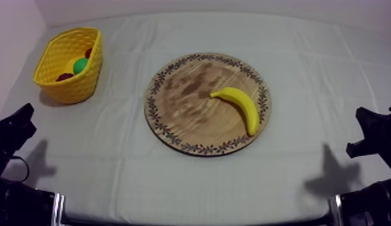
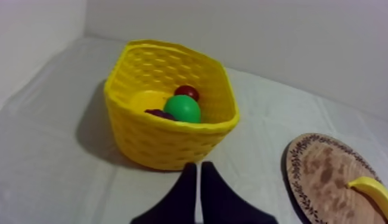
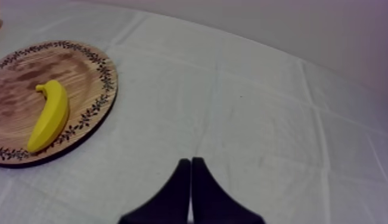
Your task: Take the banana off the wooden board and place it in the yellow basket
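A yellow banana [image 1: 242, 106] lies on the right half of the round wooden board [image 1: 185, 102] in the middle of the table. The yellow basket [image 1: 70, 65] stands at the far left. My left gripper [image 1: 17, 123] is held above the table at the left edge, shut on nothing. In the left wrist view its fingers [image 2: 199, 179] lie together as a wedge just short of the basket [image 2: 166, 134], with the board [image 2: 330, 179] and banana tip [image 2: 372, 190] off to the side. My right gripper [image 1: 369, 129] is held above the table at the right, shut [image 3: 191, 173], far from the banana [image 3: 50, 116].
Inside the basket lie a green round fruit [image 2: 182, 109], a small red fruit [image 2: 186, 92] and a dark fruit [image 2: 159, 113]. White walls run close behind the table at the back and left. Bare cloth [image 1: 191, 180] stretches in front of the board.
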Robot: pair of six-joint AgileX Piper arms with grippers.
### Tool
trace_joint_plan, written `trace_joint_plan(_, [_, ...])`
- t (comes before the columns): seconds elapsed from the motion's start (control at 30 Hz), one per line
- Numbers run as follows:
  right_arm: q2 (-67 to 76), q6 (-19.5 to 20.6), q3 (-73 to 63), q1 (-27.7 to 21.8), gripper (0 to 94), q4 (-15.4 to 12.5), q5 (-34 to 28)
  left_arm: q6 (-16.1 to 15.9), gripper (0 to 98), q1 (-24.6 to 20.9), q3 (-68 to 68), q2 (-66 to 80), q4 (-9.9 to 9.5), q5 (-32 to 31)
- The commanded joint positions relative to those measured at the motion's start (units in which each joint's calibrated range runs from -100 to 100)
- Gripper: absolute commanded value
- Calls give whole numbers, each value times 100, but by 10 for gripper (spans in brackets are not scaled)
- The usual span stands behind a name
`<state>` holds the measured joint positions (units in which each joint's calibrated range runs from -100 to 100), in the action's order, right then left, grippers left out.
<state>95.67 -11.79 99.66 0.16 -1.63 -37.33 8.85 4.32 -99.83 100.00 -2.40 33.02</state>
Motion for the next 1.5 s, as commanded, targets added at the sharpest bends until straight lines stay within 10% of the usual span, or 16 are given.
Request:
trace_joint_plan(0.0, [0,-1,1,0,3,0,-1,-5,1,153,-6,0,3,-2])
trace_joint_plan(0.63, [0,0,1,0,3,0,-1,-120,0,1423,208,-189,22,63])
trace_joint_plan(1.1, [0,0,1,0,3,0,-1,-287,0,1701,2732,-3145,58,536])
trace_joint_plan(1.47, [0,0,1,0,3,0,-1,-841,0,2001,5318,-5619,505,1885])
